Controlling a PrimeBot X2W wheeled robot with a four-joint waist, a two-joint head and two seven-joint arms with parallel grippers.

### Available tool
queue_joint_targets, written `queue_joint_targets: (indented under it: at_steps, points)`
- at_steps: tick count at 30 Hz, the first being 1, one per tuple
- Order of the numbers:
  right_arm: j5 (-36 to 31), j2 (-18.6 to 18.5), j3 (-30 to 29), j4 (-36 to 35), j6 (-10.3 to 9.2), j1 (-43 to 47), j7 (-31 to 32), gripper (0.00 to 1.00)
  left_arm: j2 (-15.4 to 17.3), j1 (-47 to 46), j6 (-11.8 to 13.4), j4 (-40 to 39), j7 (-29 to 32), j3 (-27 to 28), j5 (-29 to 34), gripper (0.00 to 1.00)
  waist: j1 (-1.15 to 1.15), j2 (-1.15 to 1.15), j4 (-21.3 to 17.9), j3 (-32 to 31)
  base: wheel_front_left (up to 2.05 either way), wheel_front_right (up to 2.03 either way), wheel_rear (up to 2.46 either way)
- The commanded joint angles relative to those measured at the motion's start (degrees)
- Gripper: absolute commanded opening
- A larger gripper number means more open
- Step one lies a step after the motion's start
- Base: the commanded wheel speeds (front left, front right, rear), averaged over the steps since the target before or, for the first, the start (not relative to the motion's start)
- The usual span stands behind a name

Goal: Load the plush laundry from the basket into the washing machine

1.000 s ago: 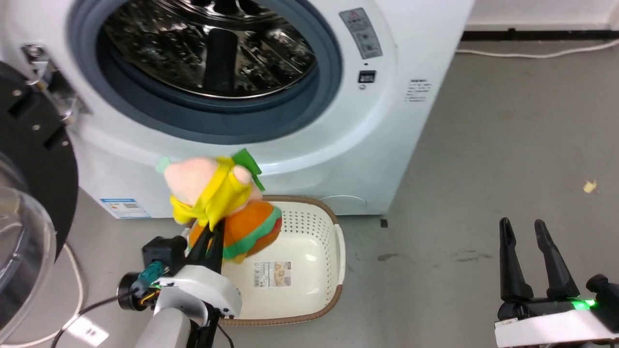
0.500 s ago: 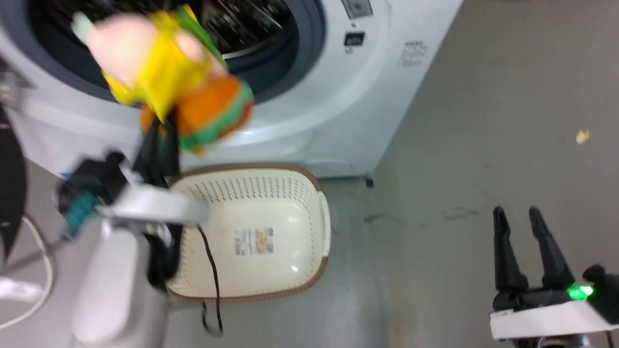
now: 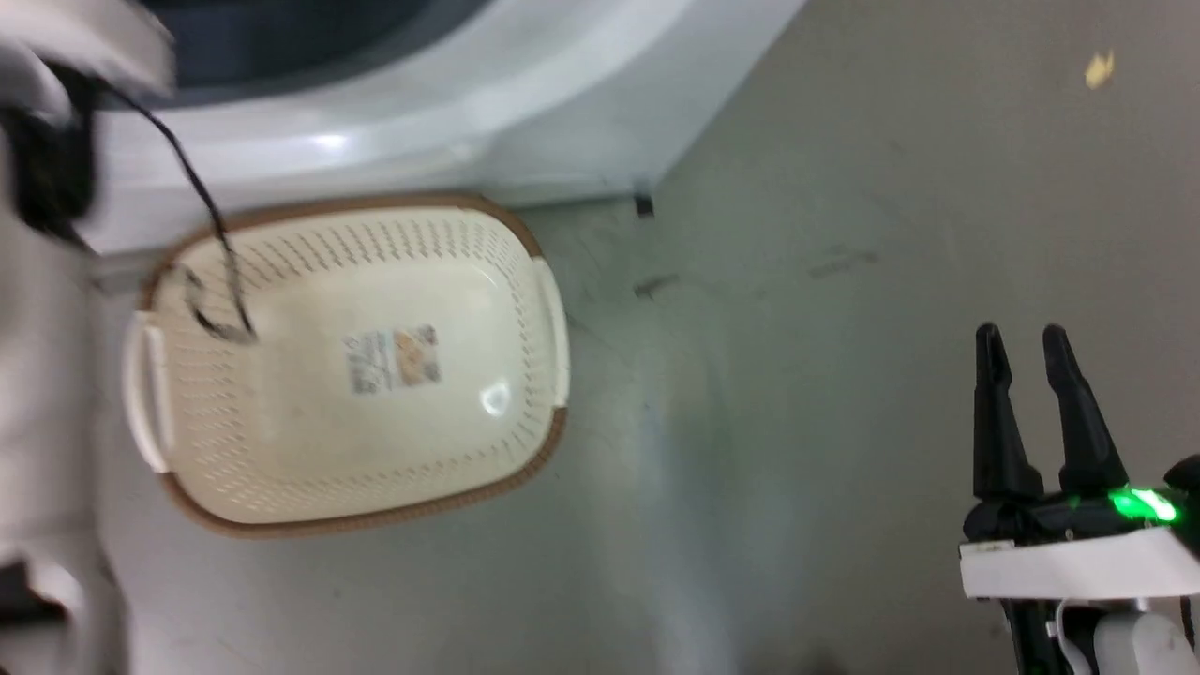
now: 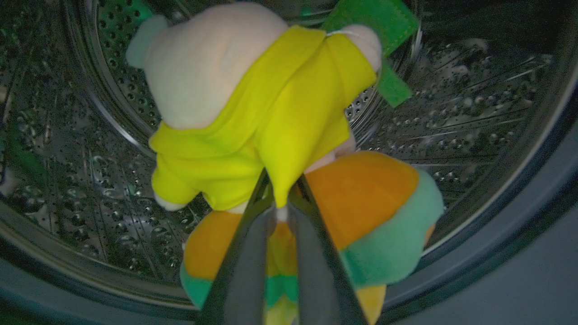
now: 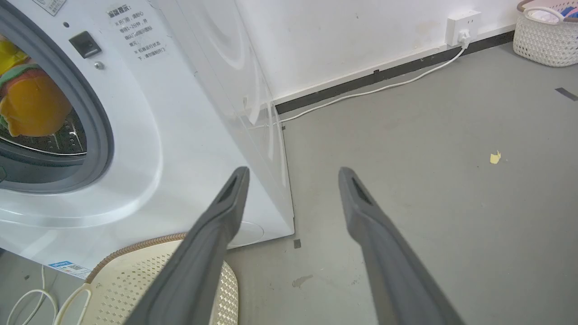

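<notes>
The burger plush (image 4: 289,135) hangs in the mouth of the washing machine (image 5: 189,117), in front of the steel drum (image 4: 451,117). My left gripper (image 4: 282,198) is shut on its yellow middle. In the right wrist view the plush (image 5: 27,99) shows orange inside the grey door seal (image 5: 97,131). The cream basket (image 3: 347,366) sits on the floor below the washing machine (image 3: 450,112), holding nothing but its label sticker (image 3: 392,358). My right gripper (image 3: 1027,347) stands open over the bare floor at the lower right, its fingers (image 5: 221,212) apart with nothing between them.
My pale left forearm (image 3: 42,394) runs up the left edge of the head view, with a black cable (image 3: 202,216) hanging over the basket. A white power cord (image 5: 375,88) runs along the wall to a socket. A second woven basket (image 5: 546,31) stands far right. A yellow scrap (image 5: 495,157) lies on the floor.
My left arm has carried the plush up from above the basket to the drum opening. The head camera has tilted down and shifted, so the drum has left its view. The right gripper stays open.
</notes>
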Motion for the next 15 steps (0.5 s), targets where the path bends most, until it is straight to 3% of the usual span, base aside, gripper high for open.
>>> queue_joint_targets:
  at_steps: [1,10,15]
  points:
    - [0.82,0.01,0.17,-0.35,0.03,-1.26,-0.26,1.00,1.54,-4.15,0.02,2.05,1.21,-0.24,1.20,0.00,-0.02,0.00,-2.96,4.73,0.00,0.00,0.00]
    - [2.92,0.01,2.26,-0.41,0.03,-4.08,-0.26,1.00,7.79,-19.20,0.30,15.59,5.11,-2.59,5.66,0.00,-0.02,0.00,-5.96,9.74,0.00,0.00,0.00]
    - [3.86,0.01,2.72,-0.87,0.03,-4.91,-0.26,1.00,9.58,-23.86,0.24,22.20,5.13,-3.85,7.08,0.00,-0.02,0.00,-6.66,11.28,0.00,0.00,0.00]
